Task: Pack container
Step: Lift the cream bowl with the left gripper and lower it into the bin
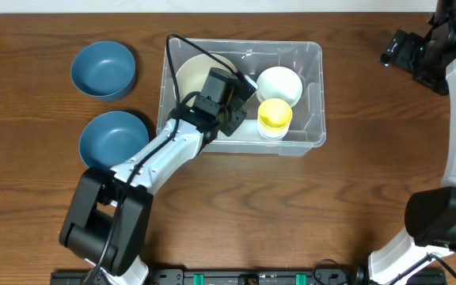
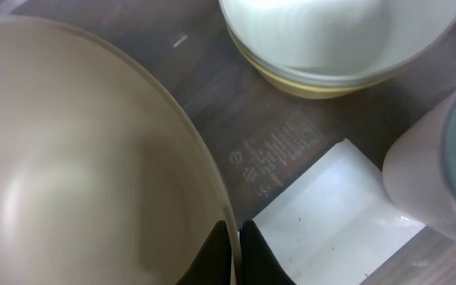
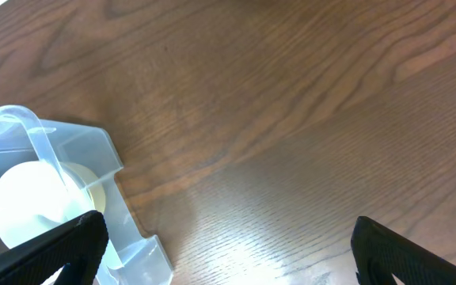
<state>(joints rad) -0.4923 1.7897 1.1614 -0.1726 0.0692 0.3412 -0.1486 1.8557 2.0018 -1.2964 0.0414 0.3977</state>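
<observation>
While the container [image 1: 320, 95] sits mid-counter [image 1: 370, 198] with a beige bowl [image 1: 192, 75], white bowl [image 1: 279, 83] and yellow cup [image 1: 275, 115] inside, the left gripper [image 2: 238, 253] is clamped on the beige bowl's rim. The right gripper [image 3: 228, 237] hangs to the container's right, fingers apart.

White arm links [image 1: 169, 150] with black joints [image 1: 101, 226]; black cables [image 1: 182, 49]; black end effector fingers [image 3: 58, 249].

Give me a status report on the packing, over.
Left gripper shut on rim of beige bowl, inside the container. Right gripper open, over the table. White bowl, yellow cup in; two blue bowls outside. Nothing blocking.
</observation>
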